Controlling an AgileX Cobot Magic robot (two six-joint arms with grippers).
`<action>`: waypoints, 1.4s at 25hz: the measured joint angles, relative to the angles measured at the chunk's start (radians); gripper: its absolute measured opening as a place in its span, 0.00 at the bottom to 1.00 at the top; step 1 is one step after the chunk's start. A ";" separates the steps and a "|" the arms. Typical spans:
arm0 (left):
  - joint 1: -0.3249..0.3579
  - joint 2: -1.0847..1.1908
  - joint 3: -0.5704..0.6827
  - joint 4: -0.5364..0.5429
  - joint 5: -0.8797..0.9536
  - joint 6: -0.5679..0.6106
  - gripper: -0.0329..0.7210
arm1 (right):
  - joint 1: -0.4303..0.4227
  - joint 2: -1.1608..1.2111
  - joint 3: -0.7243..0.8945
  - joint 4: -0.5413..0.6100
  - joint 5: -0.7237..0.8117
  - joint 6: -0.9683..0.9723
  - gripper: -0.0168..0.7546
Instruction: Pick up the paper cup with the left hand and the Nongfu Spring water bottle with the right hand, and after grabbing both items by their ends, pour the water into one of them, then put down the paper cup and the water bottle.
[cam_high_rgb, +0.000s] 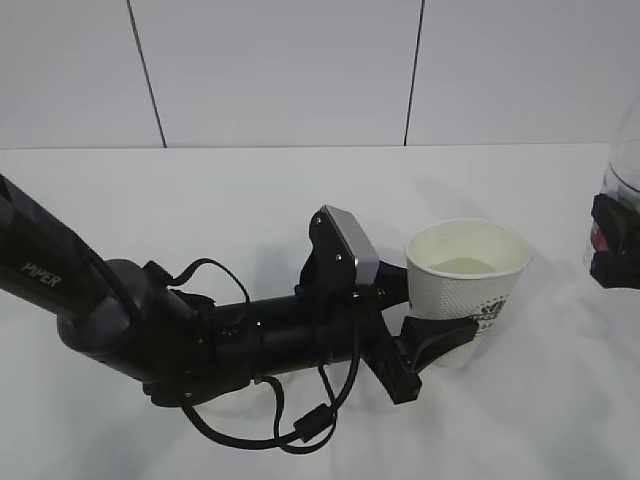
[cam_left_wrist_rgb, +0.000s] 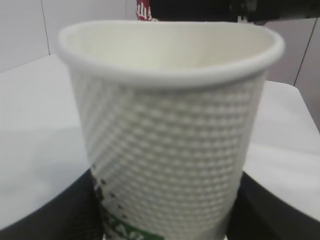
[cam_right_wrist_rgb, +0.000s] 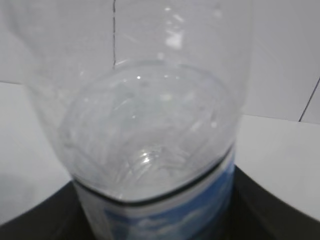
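L hand (cam_high_rgb: 425, 350) grips cup (cam_high_rgb: 468, 275) low, upright, just ahead of its wrist. R hand (cam_high_rgb: 612, 240) grips bottle (cam_right_wrist_rgb: 150, 150), far R of cup. Cup looks to have water; lower both level w/o squeezing.

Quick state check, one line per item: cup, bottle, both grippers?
paper cup: upright, held near its base, some liquid inside.
water bottle: upright, held near the label, mostly out of the exterior view.
left gripper: jaws closed on the cup.
right gripper: jaws closed on the bottle.
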 joint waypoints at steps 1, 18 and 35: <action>0.000 0.000 0.000 -0.003 0.000 0.000 0.66 | 0.000 0.020 0.000 0.000 -0.014 0.010 0.60; 0.000 0.000 0.000 -0.008 0.000 0.000 0.66 | 0.000 0.264 -0.022 0.000 -0.117 0.141 0.60; 0.000 0.000 0.000 -0.008 0.000 0.000 0.66 | 0.000 0.435 -0.199 0.000 -0.123 0.152 0.60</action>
